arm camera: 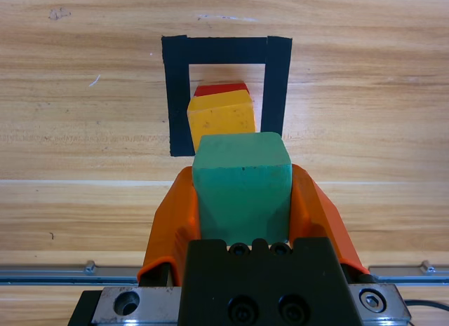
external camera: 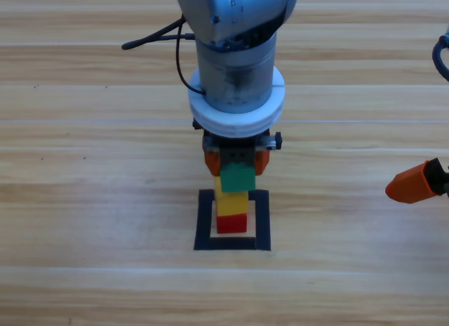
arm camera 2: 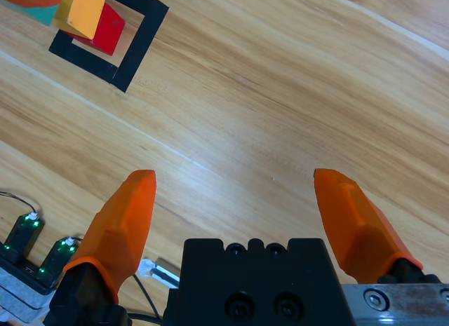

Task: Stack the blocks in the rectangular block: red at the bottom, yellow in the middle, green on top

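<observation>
The green cube (arm camera: 242,186) is clamped between the jaws of the left pincer (arm camera: 242,200), held above the yellow cube (arm camera: 221,119). Yellow sits on the red cube (external camera: 231,223) inside the black tape square (external camera: 204,221) on the bench (external camera: 84,200). The right pincer (arm camera 2: 238,214) waits at the right edge, jaws apart.
</observation>
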You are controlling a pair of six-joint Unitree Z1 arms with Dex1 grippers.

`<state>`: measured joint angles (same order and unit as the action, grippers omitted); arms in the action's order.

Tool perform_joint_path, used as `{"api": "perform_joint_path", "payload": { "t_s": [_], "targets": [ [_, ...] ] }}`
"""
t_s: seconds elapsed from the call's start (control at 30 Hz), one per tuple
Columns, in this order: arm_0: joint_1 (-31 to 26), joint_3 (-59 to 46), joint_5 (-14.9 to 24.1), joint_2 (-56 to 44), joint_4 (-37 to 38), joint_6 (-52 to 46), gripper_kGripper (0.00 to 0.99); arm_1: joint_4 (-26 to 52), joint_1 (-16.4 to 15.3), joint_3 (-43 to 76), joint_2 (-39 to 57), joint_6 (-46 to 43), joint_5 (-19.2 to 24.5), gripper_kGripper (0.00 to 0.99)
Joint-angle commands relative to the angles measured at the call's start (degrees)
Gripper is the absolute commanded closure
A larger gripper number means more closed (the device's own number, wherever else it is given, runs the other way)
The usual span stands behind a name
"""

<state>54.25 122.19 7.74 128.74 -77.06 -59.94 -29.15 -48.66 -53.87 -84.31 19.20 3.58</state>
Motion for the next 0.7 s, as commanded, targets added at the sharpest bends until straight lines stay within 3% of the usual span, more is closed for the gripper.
{"api": "perform_joint_path", "payload": {
  "t_s": [0.03, 0.7],
  "targets": [
    [1.2, -0.3, 0.7, 3.9, -0.4, -0.5, 0.973, 0.9, 0.6, 0.7, -2.4, -0.2, 0.4, 0.001],
    [0.9, -0.5, 1.4, 4.7, -0.4, 0.0, 0.973, 0.9, 0.4, 0.6, -2.5, -0.2, 0.3, 0.001]
  ]
}}
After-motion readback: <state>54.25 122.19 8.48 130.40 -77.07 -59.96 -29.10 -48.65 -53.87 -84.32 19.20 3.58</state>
